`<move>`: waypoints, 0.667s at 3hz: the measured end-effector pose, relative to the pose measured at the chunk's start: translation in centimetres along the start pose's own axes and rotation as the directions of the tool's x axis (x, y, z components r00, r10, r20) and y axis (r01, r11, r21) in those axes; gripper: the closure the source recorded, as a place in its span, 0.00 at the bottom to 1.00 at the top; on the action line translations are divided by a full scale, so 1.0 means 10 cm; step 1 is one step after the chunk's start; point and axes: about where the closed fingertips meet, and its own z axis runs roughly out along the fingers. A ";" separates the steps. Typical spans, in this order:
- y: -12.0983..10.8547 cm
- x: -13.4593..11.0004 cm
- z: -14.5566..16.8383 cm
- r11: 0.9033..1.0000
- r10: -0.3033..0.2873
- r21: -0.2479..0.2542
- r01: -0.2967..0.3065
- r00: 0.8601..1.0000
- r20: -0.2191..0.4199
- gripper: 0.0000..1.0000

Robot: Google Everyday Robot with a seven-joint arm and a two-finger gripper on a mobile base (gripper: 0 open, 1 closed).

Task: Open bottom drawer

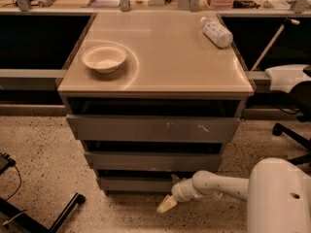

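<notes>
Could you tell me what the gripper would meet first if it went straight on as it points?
Probably the speckled floor: the gripper, low by the right end of the bottom drawer, points down and left, in front of it. Depth is unclear.
</notes>
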 end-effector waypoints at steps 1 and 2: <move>-0.13 0.17 0.20 0.996 0.082 0.042 -0.082 0.997 -0.002 0.00; -0.19 0.24 0.28 0.988 0.135 0.072 -0.135 0.991 0.008 0.00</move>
